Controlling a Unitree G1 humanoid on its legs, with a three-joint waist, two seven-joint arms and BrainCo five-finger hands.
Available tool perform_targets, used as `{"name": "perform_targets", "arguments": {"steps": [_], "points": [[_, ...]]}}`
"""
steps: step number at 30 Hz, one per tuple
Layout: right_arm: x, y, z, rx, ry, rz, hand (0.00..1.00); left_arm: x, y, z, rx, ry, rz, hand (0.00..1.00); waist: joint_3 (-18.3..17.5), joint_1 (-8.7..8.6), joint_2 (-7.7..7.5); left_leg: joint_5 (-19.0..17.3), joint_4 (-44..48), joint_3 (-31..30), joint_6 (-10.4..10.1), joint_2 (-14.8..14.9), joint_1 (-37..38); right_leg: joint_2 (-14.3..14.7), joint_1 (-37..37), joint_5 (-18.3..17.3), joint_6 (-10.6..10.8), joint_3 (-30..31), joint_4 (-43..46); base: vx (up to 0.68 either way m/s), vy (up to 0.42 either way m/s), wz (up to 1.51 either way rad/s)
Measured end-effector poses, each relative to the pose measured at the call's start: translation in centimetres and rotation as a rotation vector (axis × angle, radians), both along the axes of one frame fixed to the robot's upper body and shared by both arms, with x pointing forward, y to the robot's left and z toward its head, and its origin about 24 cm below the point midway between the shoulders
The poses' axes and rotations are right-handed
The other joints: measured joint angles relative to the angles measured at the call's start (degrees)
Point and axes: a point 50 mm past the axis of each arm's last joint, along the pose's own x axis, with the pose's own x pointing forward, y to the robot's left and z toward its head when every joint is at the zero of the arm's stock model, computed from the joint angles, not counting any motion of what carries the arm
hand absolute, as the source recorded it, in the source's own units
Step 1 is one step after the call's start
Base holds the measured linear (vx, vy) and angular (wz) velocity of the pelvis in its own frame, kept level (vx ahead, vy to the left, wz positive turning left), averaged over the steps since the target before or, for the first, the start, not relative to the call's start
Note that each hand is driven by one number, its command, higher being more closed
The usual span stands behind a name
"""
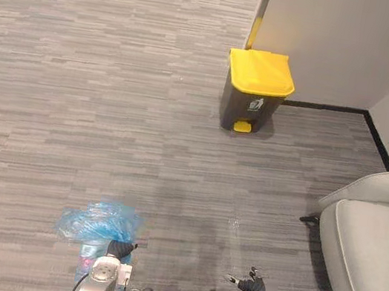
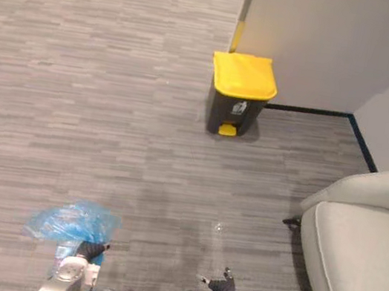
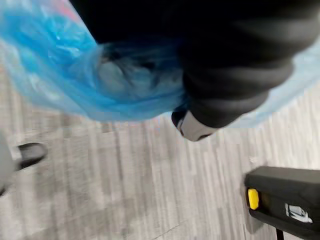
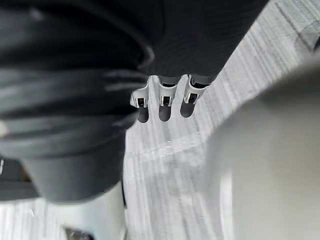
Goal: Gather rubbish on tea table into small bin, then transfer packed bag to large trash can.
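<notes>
Left eye view: mid-carry, our left hand [image 1: 106,269] grips the bag [image 1: 99,222], right hand [image 1: 254,286] slack, empty; next stop's the can [image 1: 254,96] at 1 o'clock.

Bin [image 1: 256,92] ahead by wall [image 1: 341,43]; armchair [image 1: 375,253] right; bag [image 1: 98,223] left.

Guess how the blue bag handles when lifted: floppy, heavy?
Probably floppy: the blue bag is thin crinkled film, bunched at the left hand. Likely light, since it puffs out rather than hanging taut. May swing on the way to the bin.
</notes>
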Motion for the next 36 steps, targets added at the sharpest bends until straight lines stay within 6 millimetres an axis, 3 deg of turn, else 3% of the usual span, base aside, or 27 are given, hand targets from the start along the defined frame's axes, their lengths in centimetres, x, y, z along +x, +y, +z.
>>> {"name": "perform_targets", "arguments": {"steps": [1, 2, 3, 7, 9, 11, 14, 17, 18, 19, 20, 21, 23, 25, 27, 28, 30, 31, 32, 34, 35, 36], "points": [[0.3, 0.0, 0.1, -0.002, -0.007, 0.004, 0.00, 0.1, 0.1, 0.1, 0.003, -0.004, -0.001, 1.00, -0.16, -0.09, -0.28, -0.19, -0.66, 0.06, -0.38, 0.08, 0.55, 0.62, -0.32, 1.39, -0.40, -0.54, -3.94, 0.41, -0.177, 0.01], [0.2, 0.0, 0.0, -0.003, -0.001, 0.006, 0.00, 0.4, 0.4, 0.2, 0.014, -0.010, -0.005, 1.00, -0.47, -0.40, -1.29, -0.46, -2.05, -0.03, -1.58, -0.68, 1.71, 1.62, -0.09, 5.57, -0.57, -0.56, -13.68, 0.48, -0.183, 0.14], [-0.4, -0.6, -0.4, -0.019, 0.036, 0.006, 0.00, 0.2, 0.4, -0.1, 0.016, 0.012, -0.005, 1.00, 0.32, -1.12, -0.43, -0.68, -3.69, -2.58, -2.83, -0.57, 3.95, 3.20, 1.19, 11.37, -5.40, -0.40, -16.28, 0.41, -0.151, 0.10], [-0.9, -1.5, -0.5, -0.034, 0.059, -0.016, 0.00, -0.1, 0.4, -0.4, 0.009, 0.028, -0.001, 1.00, 0.23, -1.05, 0.60, 0.36, 0.85, -7.09, -4.22, 1.88, 3.96, 4.42, 2.95, 6.27, -8.22, -2.01, -13.21, 0.40, -0.178, 0.05], [-1.4, -1.4, -0.7, -0.035, 0.065, -0.008, 0.00, 0.4, -0.9, 0.0, -0.031, -0.002, -0.001, 1.00, 0.51, -0.79, 0.66, 2.76, 26.60, -8.97, -6.54, 6.81, -5.48, 5.85, 11.57, 5.52, -8.49, -3.45, -18.80, 0.43, -0.145, 0.38], [-1.0, -1.1, -0.4, -0.032, 0.039, -0.005, 0.00, 0.3, -1.8, 0.1, -0.061, -0.020, 0.000, 1.00, 0.51, 0.10, 0.71, 0.92, 38.27, -8.22, -5.06, 9.59, -11.11, 6.48, 16.41, 4.31, -8.85, -3.01, -21.28, 0.32, -0.011, -0.08], [-0.3, -0.8, 0.1, -0.020, -0.003, -0.014, 0.00, -0.1, -2.2, 0.1, -0.078, -0.019, 0.004, 1.00, 0.39, 0.79, 0.83, -0.38, 36.19, -6.69, -3.97, 10.44, -17.07, 6.37, 20.11, 2.68, -8.00, -1.63, -22.75, 0.29, 0.082, -0.28], [-0.5, -0.6, 0.1, -0.008, -0.005, -0.038, 0.00, -0.1, -2.3, 0.1, -0.085, -0.018, 0.007, 1.00, 0.44, 2.03, 0.75, 0.89, 19.14, -5.70, -3.28, 7.52, -20.69, 4.57, 23.12, 1.38, -5.45, -0.50, -24.69, 0.30, 0.193, -0.13], [-1.0, -0.9, -0.2, -0.009, 0.012, -0.051, 0.00, -0.3, -2.6, 0.0, -0.093, -0.012, 0.005, 1.00, 0.23, 2.16, 1.01, 5.43, 8.10, -6.82, -4.61, 5.02, -20.46, 3.67, 24.30, 0.17, -3.68, -0.10, -25.30, 0.28, 0.208, -0.09], [-1.3, -1.2, -0.3, -0.013, 0.024, -0.058, 0.00, -0.4, -2.6, -0.1, -0.094, -0.007, 0.004, 1.00, 0.14, 2.53, 0.99, 11.60, 5.62, -7.90, -4.36, 3.67, -19.53, 3.09, 24.77, -0.46, -2.56, 1.01, -25.36, 0.38, 0.270, -0.15], [-1.6, -0.7, -0.6, 0.001, 0.045, -0.056, 0.00, -0.6, -2.4, -0.3, -0.087, 0.006, 0.000, 1.00, -0.49, 2.97, -0.35, 11.33, 4.07, -7.06, -2.97, 1.60, -18.31, 2.06, 24.87, -0.51, -1.48, 2.89, -26.40, 0.41, 0.248, -0.04], [-2.0, -0.4, -0.9, 0.010, 0.066, -0.054, 0.00, -0.6, -2.0, -0.3, -0.075, 0.009, -0.002, 1.00, -0.92, 2.35, -1.62, 9.73, 5.24, -6.58, -1.44, -0.10, -18.87, 0.61, 25.76, 0.35, -0.28, 4.78, -28.64, 0.43, 0.245, 0.04], [-2.0, -0.5, -0.9, 0.009, 0.067, -0.054, 0.00, -0.4, -1.8, -0.3, -0.068, 0.008, -0.005, 1.00, -1.14, 2.81, -1.97, 6.75, 8.80, -4.69, 0.03, -0.30, -19.41, -0.50, 26.37, 0.80, 0.86, 6.65, -28.35, 0.46, 0.253, -0.20], [-1.6, -0.5, -0.8, 0.008, 0.056, -0.050, 0.00, -0.6, -1.6, -0.4, -0.061, 0.019, -0.006, 1.00, -1.16, 2.86, -1.91, 4.39, 9.23, -2.73, 0.96, -0.85, -16.88, -1.76, 24.20, 0.74, 2.17, 8.75, -21.73, 0.38, 0.221, -0.48], [-1.4, -0.3, -0.7, 0.010, 0.051, -0.035, 0.00, -0.6, -1.0, -0.4, -0.032, 0.021, -0.030, 1.00, -1.03, 2.31, -1.46, 2.45, 5.92, -1.35, 1.33, -1.39, -10.95, -3.32, 14.76, 2.71, 7.36, 10.26, 0.85, 0.34, 0.163, -0.39], [-1.5, -0.2, -0.7, 0.009, 0.053, -0.029, 0.00, -0.5, -0.9, -0.4, -0.024, 0.020, -0.038, 1.00, -1.01, 2.09, -1.42, 2.21, 5.46, -1.29, 1.33, -1.41, -10.02, -3.34, 13.22, 2.64, 7.22, 10.21, 4.13, 0.34, 0.106, -0.15], [-1.5, 0.0, -0.7, 0.007, 0.051, -0.010, 0.00, -0.1, -0.5, -0.1, -0.005, 0.009, -0.047, 1.00, -0.82, 1.36, -1.12, 1.07, 2.69, -0.95, 0.83, -1.36, -4.58, -3.24, 6.92, 0.34, 3.06, 6.16, 11.82, 0.27, 0.010, -0.09], [-1.3, 0.0, -0.6, 0.007, 0.047, -0.009, 0.00, -0.1, -0.5, -0.1, -0.003, 0.009, -0.045, 1.00, -0.79, 1.18, -1.08, 1.07, 2.12, -0.89, 0.83, -1.32, -3.69, -3.14, 6.25, -0.09, 2.33, 5.16, 11.46, 0.28, -0.052, -0.02], [-1.1, -0.1, -0.5, 0.002, 0.038, -0.009, 0.00, -0.1, -0.4, -0.1, 0.001, 0.006, -0.039, 1.00, -0.54, 0.43, -0.69, 1.07, 0.39, -0.89, 0.82, -1.05, -1.23, -2.61, 4.23, -1.01, 0.68, 1.55, 8.09, 0.28, -0.096, 0.04], [-0.7, -0.1, -0.4, 0.002, 0.030, -0.005, 0.00, 0.2, -0.3, 0.0, 0.003, 0.000, -0.032, 1.00, -0.46, -0.20, -0.48, 0.98, -1.14, -0.94, 0.61, -0.29, 0.44, -0.77, 2.32, -0.11, -0.49, -1.23, -0.76, 0.28, -0.137, 0.08], [-0.8, -0.1, -0.4, 0.002, 0.034, -0.005, 0.00, 0.4, -0.2, 0.2, 0.008, -0.009, -0.035, 1.00, -0.54, -0.29, -0.73, 0.64, -2.23, -1.11, -0.88, -0.07, 1.20, 0.64, 1.51, 4.11, -0.79, -2.27, -11.10, 0.31, -0.186, 0.20], [-1.0, -0.4, -0.6, -0.007, 0.052, -0.003, 0.00, 0.3, 0.1, 0.1, 0.016, 0.003, -0.034, 1.00, -0.27, -0.69, -1.45, 0.26, -3.53, -2.98, -2.79, -0.82, 2.71, 1.80, 2.92, 11.19, -5.87, -2.21, -17.29, 0.38, -0.197, 0.13]]}}
